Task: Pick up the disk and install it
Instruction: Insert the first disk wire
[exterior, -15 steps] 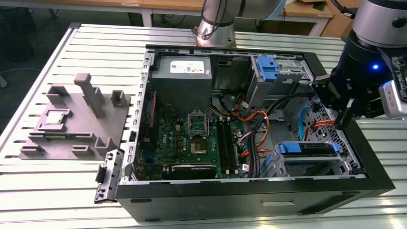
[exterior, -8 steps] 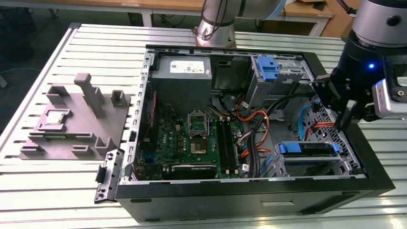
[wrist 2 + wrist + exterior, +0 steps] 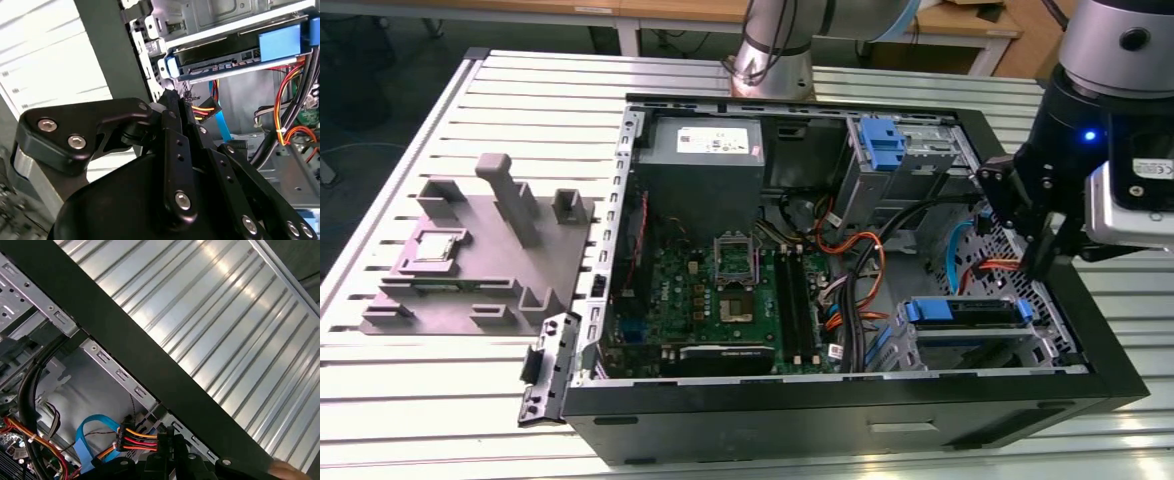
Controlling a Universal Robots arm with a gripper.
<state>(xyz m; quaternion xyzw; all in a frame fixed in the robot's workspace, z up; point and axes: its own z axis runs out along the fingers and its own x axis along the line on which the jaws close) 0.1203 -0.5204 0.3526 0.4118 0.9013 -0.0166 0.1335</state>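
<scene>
The disk point(image 3: 966, 312), a dark drive in a blue carrier frame, lies in the metal bay at the near corner of the open computer case point(image 3: 854, 400), on the exterior view's right. In the second wrist view the disk point(image 3: 225, 56) sits in its slot with the blue frame at both ends. My black gripper point(image 3: 1042, 262) hangs over the case's wall on the exterior view's right, a little beyond the bay and apart from the disk. In both wrist views its fingers hold the orange-red cable between them point(image 3: 169, 96) point(image 3: 170, 432).
A bare blue bracket point(image 3: 882, 143) stands in the far bay. Orange, red and blue cables point(image 3: 135, 437) run below the gripper. The motherboard point(image 3: 720, 290) covers only part of the case floor. A grey fixture point(image 3: 480, 250) with a small silver chip point(image 3: 436, 245) rests on the slatted table point(image 3: 520, 90).
</scene>
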